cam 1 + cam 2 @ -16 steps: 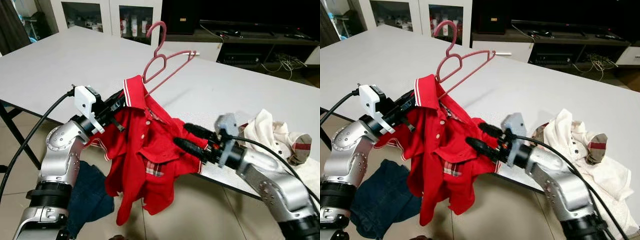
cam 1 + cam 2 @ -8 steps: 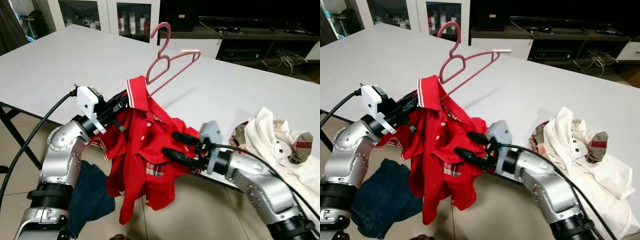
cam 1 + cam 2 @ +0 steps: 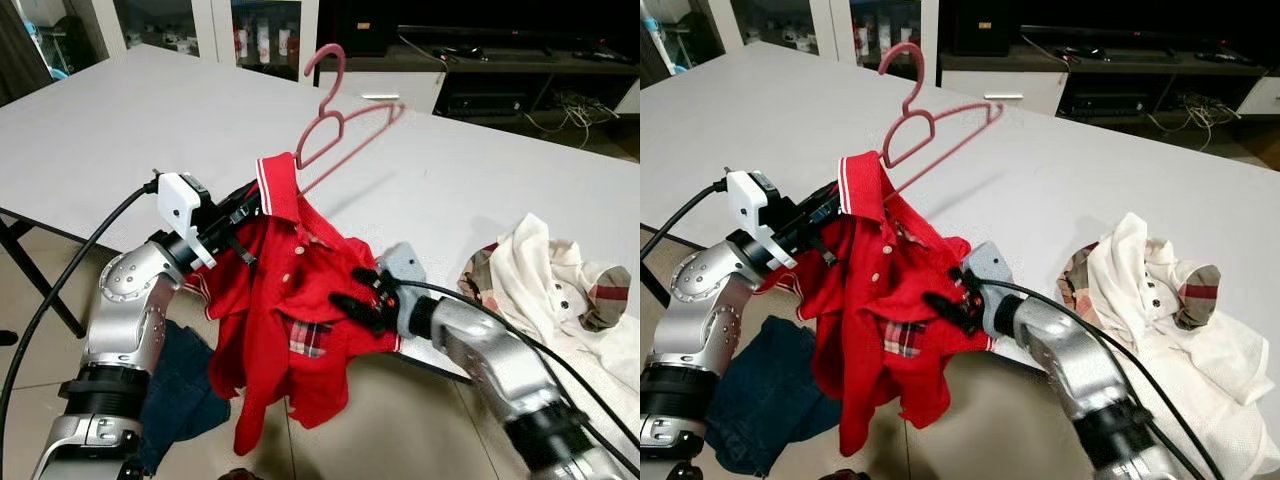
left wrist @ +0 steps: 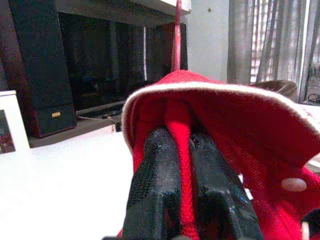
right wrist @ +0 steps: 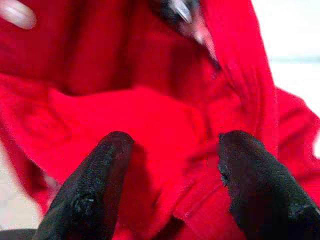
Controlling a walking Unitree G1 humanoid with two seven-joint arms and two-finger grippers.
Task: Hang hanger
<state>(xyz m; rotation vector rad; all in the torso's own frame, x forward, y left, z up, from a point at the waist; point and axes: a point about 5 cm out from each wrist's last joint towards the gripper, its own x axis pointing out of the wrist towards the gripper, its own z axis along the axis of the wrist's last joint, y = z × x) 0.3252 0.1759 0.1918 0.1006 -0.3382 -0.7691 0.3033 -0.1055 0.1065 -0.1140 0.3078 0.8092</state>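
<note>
- L gripper [image 4: 182, 165]: fingers pressed together w/ a fold of the red polo shirt [image 3: 290, 310] pinched between them, right at the white-trimmed collar [image 3: 272, 185]. Held up above the near table edge, arm bent at the elbow.
- R gripper [image 5: 172, 165]: fingers spread apart, red cloth just ahead of and between the tips; can't tell if they touch it. In the head views it's [image 3: 360, 300] at the shirt's front, near the plaid patch [image 3: 303, 338], reaching in from the robot's right.
- Pink hanger [image 3: 335, 115]: lower end tucked inside the shirt's collar, rest sticking up and out at a tilt over the table, hook uppermost. One arm of it juts toward the robot's right, bare of cloth.
- Shirt hangs from the L grip, body and sleeves drooping below the table edge toward the floor; white buttons down the placket.
- White table [image 3: 150, 120]: big, pale top, dark legs at the robot's left.
- Cream garment [image 3: 560, 290] w/ check lining lies bunched on the table on the robot's right, well apart from the shirt.
- Dark blue cloth [image 3: 180, 400] on the floor under the L arm.
- Far side: glass-front cabinet [image 3: 215, 20] w/ bottles, low dark TV unit [image 3: 500, 95] w/ cables.
</note>
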